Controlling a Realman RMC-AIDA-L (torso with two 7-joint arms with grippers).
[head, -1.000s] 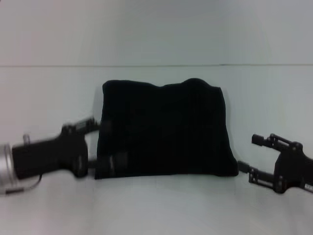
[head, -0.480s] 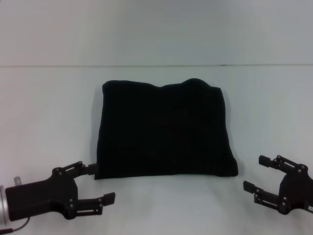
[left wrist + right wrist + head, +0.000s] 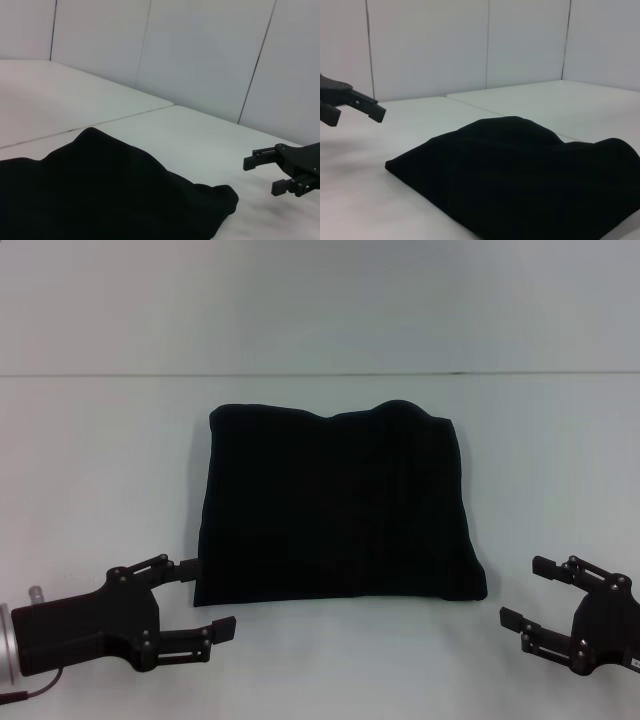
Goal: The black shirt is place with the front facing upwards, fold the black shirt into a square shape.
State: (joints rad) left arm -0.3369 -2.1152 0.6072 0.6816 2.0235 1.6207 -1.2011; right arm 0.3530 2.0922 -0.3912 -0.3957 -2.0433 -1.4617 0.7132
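The black shirt (image 3: 335, 505) lies folded into a rough square at the centre of the frame, on the white table (image 3: 90, 460). I have my left gripper (image 3: 205, 598) at the lower left, fingers apart and holding nothing, its upper tip just beside the shirt's near corner. My right gripper (image 3: 527, 592) sits at the lower right, also spread and empty. I judge that left tip could snag the corner and undo the fold

The black shirt (image 3: 520, 175) lies folded in a thick, rounded bundle on the white table (image 3: 365, 200), its corner pointing toward the left hand (image 3: 347, 106). That hand hovers well apart from it, fingers spread, before pale wall panels (image 3: 427, 45).
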